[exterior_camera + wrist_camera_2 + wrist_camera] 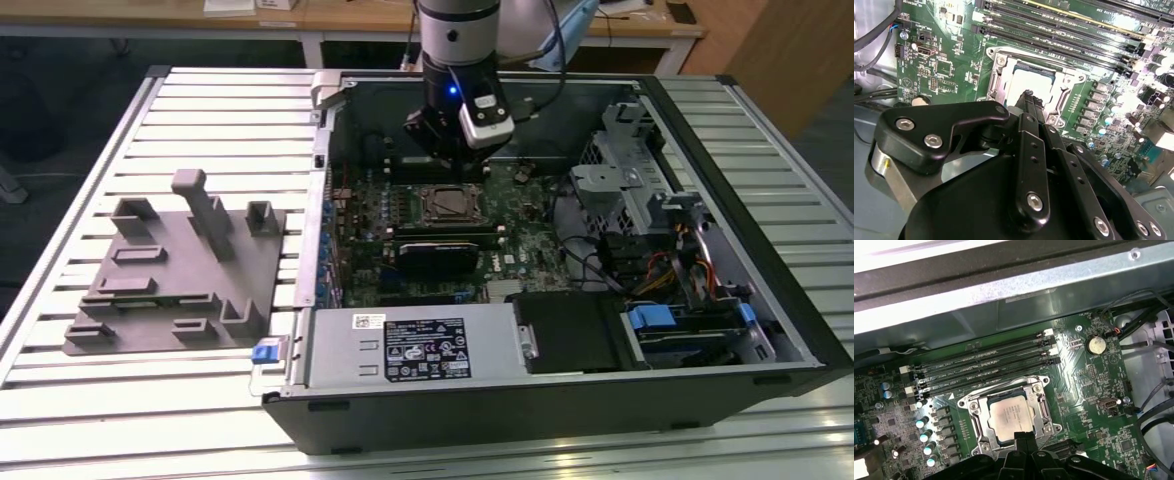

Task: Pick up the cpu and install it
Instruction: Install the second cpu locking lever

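One cpu point(1011, 415) is all you have to watch here, and in the first wrist view it lies flat inside the socket point(1040, 390) on the board point(1089, 390), silver lid up, with the metal frame around it on all sides. The gripper point(1024, 436) hangs just above the socket's near edge, its two fingers point(1027, 125) drawn together with nothing between them; whether the tips touch the cpu you cannot tell from either wrist view.

Treat the chip as light, stiff and thin. By my judgement the lid is smooth enough to slip, and the underside and the socket contacts are the fragile part, so take hold by two opposite edges, keep it level, and never press or drag it.

In the exterior view the arm stands inside the open case point(561, 400), over the board's upper part. The grey fixture point(174, 270) sits well apart, on the exterior view's left.

As for writing: the lid carries a few faint lines of print, and a white label point(427, 350) lies on the power supply point(414, 325), covered with small marks.
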Robot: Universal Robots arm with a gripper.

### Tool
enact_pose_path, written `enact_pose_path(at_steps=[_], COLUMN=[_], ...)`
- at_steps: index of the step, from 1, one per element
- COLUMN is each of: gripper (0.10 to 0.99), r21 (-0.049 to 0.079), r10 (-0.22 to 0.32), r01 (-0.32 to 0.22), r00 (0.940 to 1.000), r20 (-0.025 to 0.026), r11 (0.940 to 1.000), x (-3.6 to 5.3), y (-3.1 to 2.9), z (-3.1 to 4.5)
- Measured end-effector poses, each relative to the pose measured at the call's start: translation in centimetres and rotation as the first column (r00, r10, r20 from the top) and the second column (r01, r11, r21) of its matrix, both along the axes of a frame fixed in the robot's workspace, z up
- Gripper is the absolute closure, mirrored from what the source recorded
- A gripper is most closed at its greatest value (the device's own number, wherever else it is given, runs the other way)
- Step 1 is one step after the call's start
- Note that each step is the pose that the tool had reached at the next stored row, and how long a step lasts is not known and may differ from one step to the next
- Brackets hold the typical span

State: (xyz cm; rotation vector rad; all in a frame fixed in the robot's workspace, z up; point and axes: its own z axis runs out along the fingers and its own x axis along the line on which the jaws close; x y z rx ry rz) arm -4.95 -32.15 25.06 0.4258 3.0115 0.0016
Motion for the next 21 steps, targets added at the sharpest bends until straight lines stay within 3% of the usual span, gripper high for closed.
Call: enact_pose_path(at_steps=[21], gripper=[0.980], r21=[0.000], r10=[0.000], r01=[0.000], r00=[1.0000], r20=[0.0000], r11=[1.0000], x=[0.00], y=[-1.46], z=[0.00])
